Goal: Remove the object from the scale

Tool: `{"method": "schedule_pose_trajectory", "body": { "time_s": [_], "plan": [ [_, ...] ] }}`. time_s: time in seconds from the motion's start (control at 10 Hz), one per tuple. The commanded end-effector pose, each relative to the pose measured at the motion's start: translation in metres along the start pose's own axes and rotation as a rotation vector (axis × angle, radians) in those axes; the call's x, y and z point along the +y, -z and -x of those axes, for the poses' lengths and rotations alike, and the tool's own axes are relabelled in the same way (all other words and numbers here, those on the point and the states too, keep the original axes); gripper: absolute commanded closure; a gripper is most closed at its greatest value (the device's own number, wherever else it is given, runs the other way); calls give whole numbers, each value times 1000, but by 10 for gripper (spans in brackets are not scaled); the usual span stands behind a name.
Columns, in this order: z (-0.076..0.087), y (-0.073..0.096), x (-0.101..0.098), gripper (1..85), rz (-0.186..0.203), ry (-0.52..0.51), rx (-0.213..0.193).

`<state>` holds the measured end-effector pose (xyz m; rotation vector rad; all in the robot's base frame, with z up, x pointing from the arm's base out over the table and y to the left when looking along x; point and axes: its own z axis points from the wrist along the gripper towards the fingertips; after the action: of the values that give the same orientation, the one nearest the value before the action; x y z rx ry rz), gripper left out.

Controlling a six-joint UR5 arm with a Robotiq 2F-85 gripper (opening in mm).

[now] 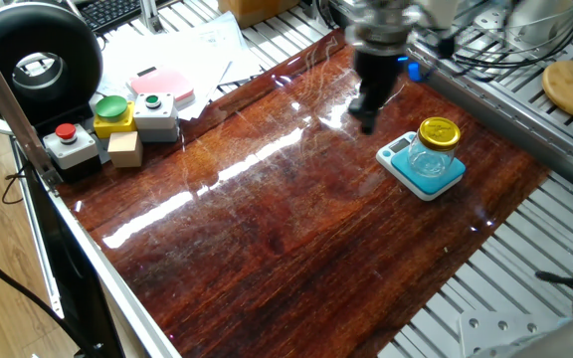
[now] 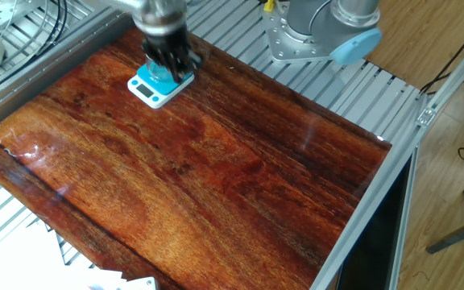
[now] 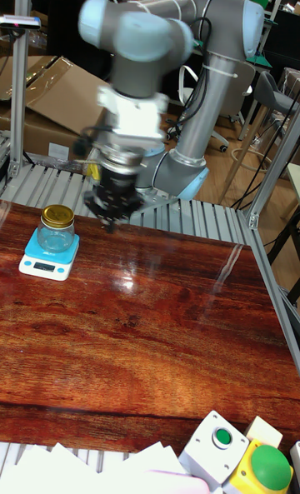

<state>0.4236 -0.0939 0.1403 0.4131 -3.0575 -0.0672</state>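
The object, a small clear jar [image 1: 435, 149] with a yellow lid, stands on the teal-topped scale [image 1: 413, 171] at the right side of the wooden table. In the tall fixed view the jar [image 3: 57, 229] and the scale [image 3: 46, 266] are at the far left. My gripper [image 1: 367, 121] hangs, motion-blurred, just left of the scale and above the table; its fingers narrow to one tip with nothing between them. In the other fixed view the gripper [image 2: 172, 64] covers the jar and overlaps the scale [image 2: 151, 90]. The tall view puts the gripper [image 3: 109, 222] right of the jar, apart from it.
Three button boxes, red [image 1: 70, 144], yellow with green button [image 1: 113, 113] and grey [image 1: 155, 113], sit at the table's left corner by a wooden block [image 1: 125, 149]. Behind them lie a pink-and-white device [image 1: 162, 85], papers and a black roll [image 1: 38, 58]. Metal rails border the table.
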Motion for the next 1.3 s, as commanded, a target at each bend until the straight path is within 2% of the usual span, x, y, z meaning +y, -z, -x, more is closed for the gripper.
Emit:
{"method": "schedule_pose_trajectory", "body": {
  "time_s": [0.0, 0.1, 0.2, 0.3, 0.4, 0.5, 0.7, 0.8, 1.2],
  "plan": [
    [-25, -3, -27, 570, -4, 71, -29],
    [-34, -3, -36, 427, -37, 90, 6],
    [-37, -3, -33, 413, -26, 57, 20],
    [-40, -3, -32, 357, -21, 56, 30],
    [-46, -3, -39, 250, -49, 70, 53],
    [-47, -2, -42, 227, -61, 56, 56],
    [-48, -2, -40, 60, -50, 139, 63],
    [-49, -2, -40, 33, -48, 155, 68],
    [-39, -3, -37, 47, -40, 173, 31]
  ]
}}
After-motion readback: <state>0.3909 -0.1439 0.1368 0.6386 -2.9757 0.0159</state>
